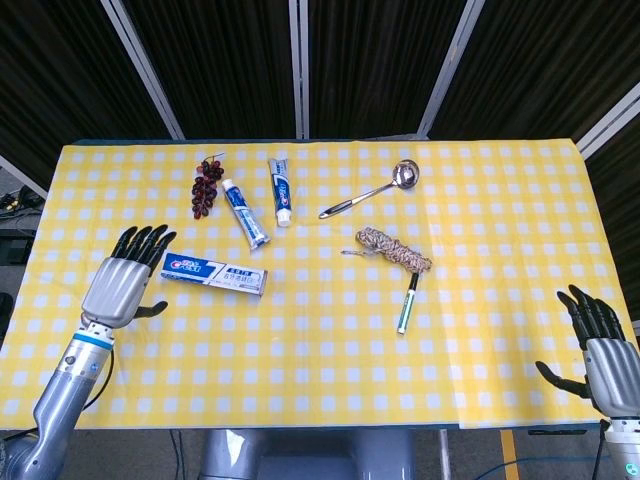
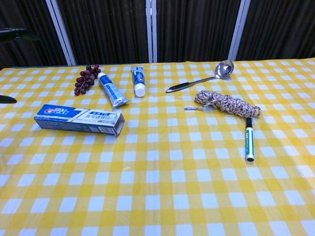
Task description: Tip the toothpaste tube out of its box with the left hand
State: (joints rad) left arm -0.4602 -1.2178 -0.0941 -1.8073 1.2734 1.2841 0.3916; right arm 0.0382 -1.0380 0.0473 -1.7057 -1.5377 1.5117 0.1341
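Observation:
The blue and white toothpaste box lies flat on the yellow checked cloth at the left, its open end pointing right. Two toothpaste tubes lie behind it: one beside the grapes, the other further right. My left hand hovers just left of the box with fingers spread, holding nothing; only dark fingertips show at the chest view's left edge. My right hand stays open at the table's front right corner.
A bunch of dark grapes sits at the back left. A metal ladle, a coil of rope and a marker pen lie right of centre.

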